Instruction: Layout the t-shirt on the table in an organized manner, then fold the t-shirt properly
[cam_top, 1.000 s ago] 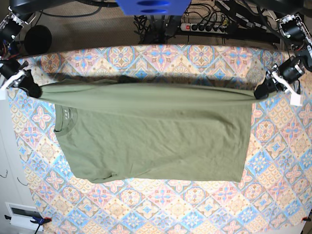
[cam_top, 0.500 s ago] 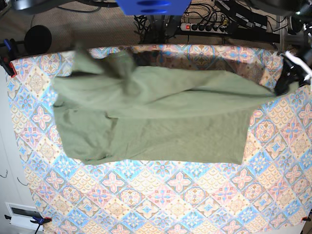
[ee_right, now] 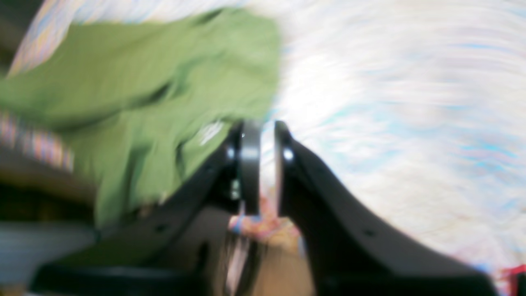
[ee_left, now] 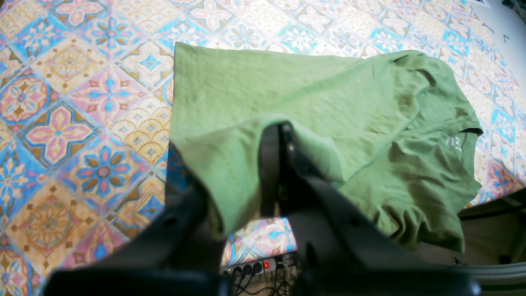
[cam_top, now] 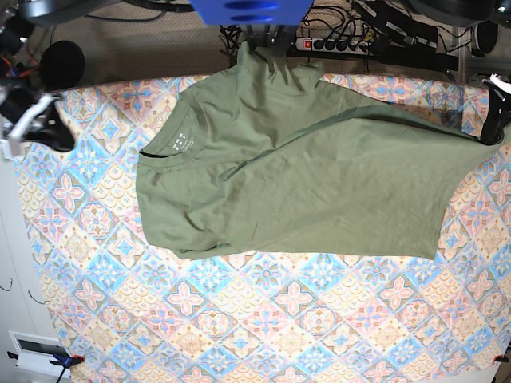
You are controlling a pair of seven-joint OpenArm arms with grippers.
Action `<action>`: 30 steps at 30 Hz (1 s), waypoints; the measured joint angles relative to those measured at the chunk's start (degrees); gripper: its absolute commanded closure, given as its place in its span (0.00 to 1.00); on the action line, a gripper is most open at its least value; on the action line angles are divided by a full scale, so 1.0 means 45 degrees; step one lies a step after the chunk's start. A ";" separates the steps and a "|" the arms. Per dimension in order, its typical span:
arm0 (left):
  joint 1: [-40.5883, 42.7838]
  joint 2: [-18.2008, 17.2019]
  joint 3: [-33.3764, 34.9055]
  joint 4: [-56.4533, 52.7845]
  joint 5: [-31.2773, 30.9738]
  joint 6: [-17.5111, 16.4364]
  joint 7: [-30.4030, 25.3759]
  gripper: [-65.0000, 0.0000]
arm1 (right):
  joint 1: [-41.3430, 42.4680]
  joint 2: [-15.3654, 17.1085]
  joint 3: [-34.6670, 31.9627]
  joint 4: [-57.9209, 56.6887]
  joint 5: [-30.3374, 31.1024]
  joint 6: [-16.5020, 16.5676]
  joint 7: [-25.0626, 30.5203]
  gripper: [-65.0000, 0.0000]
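Observation:
The olive-green t-shirt (cam_top: 303, 175) lies spread and rumpled across the far half of the table (cam_top: 279, 319), its neck label (cam_top: 180, 142) facing up at the left. One part drapes over the table's far edge. At the right edge, my left gripper (cam_top: 491, 128) is shut on a corner of the shirt, which rises taut to it. In the left wrist view the fabric (ee_left: 328, 102) folds over the closed left gripper (ee_left: 279, 131). My right gripper (cam_top: 48, 128) hangs left of the shirt, apart from it. The blurred right wrist view shows the right gripper (ee_right: 267, 135) slightly open and empty, the shirt (ee_right: 144, 82) to its left.
A power strip (cam_top: 335, 44) with cables lies on the floor behind the table's far edge. A black round object (cam_top: 62, 64) stands at the back left. A white box (cam_top: 36, 351) sits by the near left corner. A blue mount (cam_top: 251, 9) hangs at top centre.
My right gripper has let go of the shirt and drawn away to the left. The freed end swung over and dropped towards the far edge. The left gripper keeps its hold.

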 measured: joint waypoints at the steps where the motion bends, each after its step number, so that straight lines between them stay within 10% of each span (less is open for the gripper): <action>1: 0.0000 0.0000 -0.0005 -0.0005 0.0010 0.0005 0.0039 1.00 | -0.0010 -0.0053 -0.0554 -0.0029 -0.0699 -0.0010 -0.0073 0.76; 7: -0.0146 -0.0287 -0.0039 -0.0010 -0.0034 0.0000 0.0039 1.00 | -0.0063 0.0034 -0.3162 -0.0126 -0.2229 -0.0005 0.0000 0.58; 21: -0.0578 -0.0364 -0.0034 -0.0010 0.0010 0.0000 0.0039 1.00 | 0.1268 -0.0670 -0.6824 -0.0194 -0.2560 0.0000 0.0267 0.57; 30: -0.2710 -0.0330 0.0826 -0.0219 0.0010 0.0121 0.0010 1.00 | 0.1277 0.0155 -1.1001 0.0971 -0.6674 -0.0005 0.0121 0.57</action>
